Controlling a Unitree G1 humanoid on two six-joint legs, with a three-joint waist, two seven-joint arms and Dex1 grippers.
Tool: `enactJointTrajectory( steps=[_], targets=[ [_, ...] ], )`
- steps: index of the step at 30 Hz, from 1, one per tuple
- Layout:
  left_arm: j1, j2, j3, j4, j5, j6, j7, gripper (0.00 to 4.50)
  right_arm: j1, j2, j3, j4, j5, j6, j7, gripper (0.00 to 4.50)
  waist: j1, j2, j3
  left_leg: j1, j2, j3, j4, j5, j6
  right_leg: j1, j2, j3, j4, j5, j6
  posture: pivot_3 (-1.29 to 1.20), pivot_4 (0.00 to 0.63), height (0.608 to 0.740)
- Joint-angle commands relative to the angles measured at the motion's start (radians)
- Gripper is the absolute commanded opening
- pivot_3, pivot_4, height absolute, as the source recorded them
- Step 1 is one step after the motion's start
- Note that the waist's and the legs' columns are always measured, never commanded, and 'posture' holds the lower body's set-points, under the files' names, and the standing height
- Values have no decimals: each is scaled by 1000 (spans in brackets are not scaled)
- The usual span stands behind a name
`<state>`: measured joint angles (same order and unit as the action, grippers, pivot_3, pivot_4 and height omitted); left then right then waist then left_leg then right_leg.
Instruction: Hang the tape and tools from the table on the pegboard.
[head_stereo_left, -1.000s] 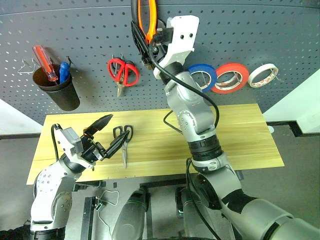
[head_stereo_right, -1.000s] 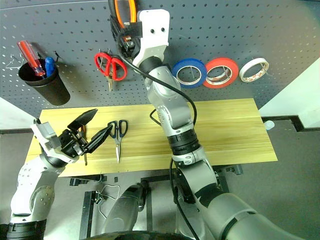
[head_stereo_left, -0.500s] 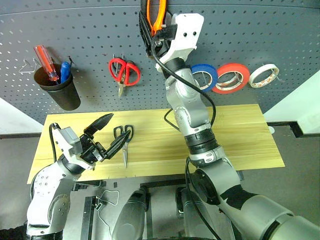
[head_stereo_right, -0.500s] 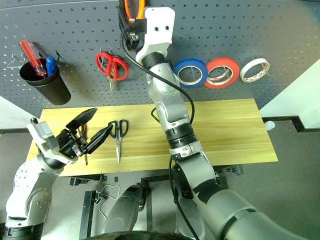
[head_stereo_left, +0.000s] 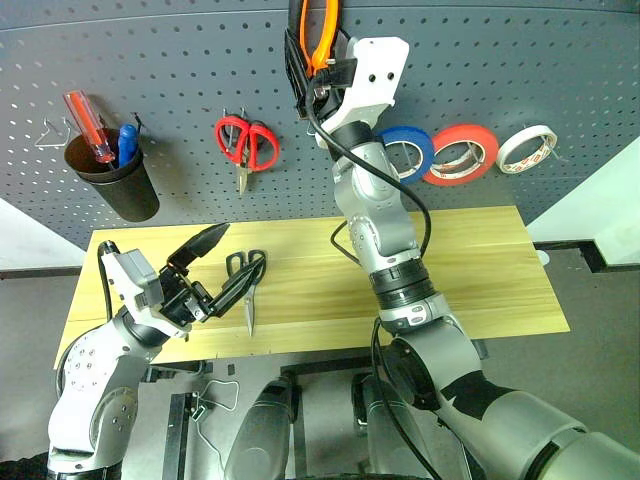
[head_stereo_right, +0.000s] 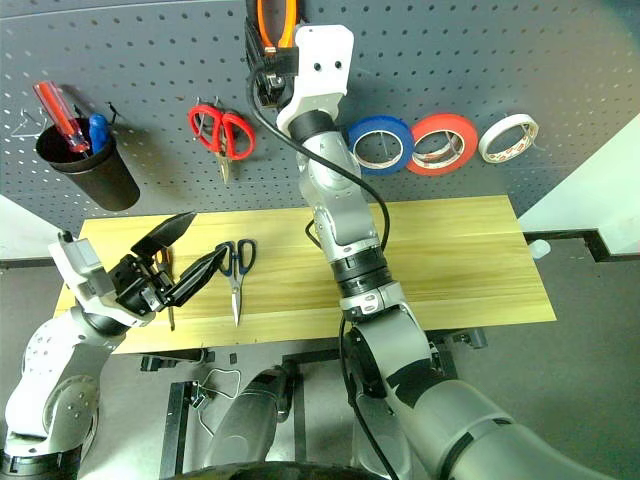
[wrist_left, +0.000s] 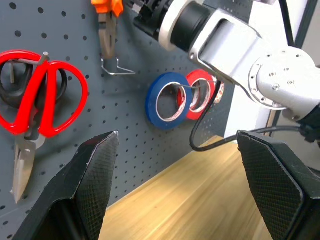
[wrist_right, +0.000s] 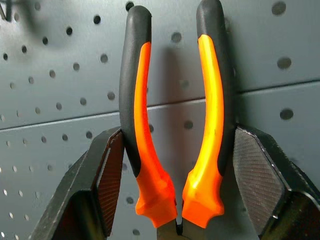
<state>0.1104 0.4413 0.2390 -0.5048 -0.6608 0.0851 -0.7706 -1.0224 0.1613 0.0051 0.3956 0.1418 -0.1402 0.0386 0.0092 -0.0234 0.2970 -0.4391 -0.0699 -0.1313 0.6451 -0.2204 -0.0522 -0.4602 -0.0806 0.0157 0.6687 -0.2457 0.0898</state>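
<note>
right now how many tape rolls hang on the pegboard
3, in a row on the pegboard: blue roll by the right arm, red-orange roll next, white roll farthest right. None seems hidden.

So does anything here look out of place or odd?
Nothing looks damaged or spilled. The dark-handled scissors lie on the table with a thin orange-handled tool behind the left gripper. The right gripper holds the pliers against the board.

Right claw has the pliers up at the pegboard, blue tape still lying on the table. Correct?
Not quite. The blue tape already hangs on the pegboard, beside the red-orange roll, as the left eye view shows. The right claw does hold the pliers at the board.
</note>
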Motion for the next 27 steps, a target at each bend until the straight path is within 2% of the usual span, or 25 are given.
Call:
enactJointTrajectory(
  steps=[1, 16, 27],
  targets=[
    [16, 15, 21, -63, -26, 5, 10, 3962, 8, 12, -4, -1, 0, -16, 2, 2853, 0, 1, 1, 0, 0, 0, 0, 0, 0, 0, 0, 0, 0, 0, 0, 191, 341, 711],
    [11, 26, 14, -67, -38, 21, 18, 3962, 35, -9, -10, -13, -16, -1, -15, 2853, 2, 5, 4, 0, 0, 0, 0, 0, 0, 1, 0, 0, -1, -2, -3, 182, 338, 711],
    [5, 27, 12, -56, -35, 23, 8, 3962, 22, -40, -12, -121, -25, 35, -24, 2853, 3, 6, 7, 0, 0, -1, 0, 0, 1, 1, 0, 0, -2, -2, -3, 178, 341, 711]
  ],
)
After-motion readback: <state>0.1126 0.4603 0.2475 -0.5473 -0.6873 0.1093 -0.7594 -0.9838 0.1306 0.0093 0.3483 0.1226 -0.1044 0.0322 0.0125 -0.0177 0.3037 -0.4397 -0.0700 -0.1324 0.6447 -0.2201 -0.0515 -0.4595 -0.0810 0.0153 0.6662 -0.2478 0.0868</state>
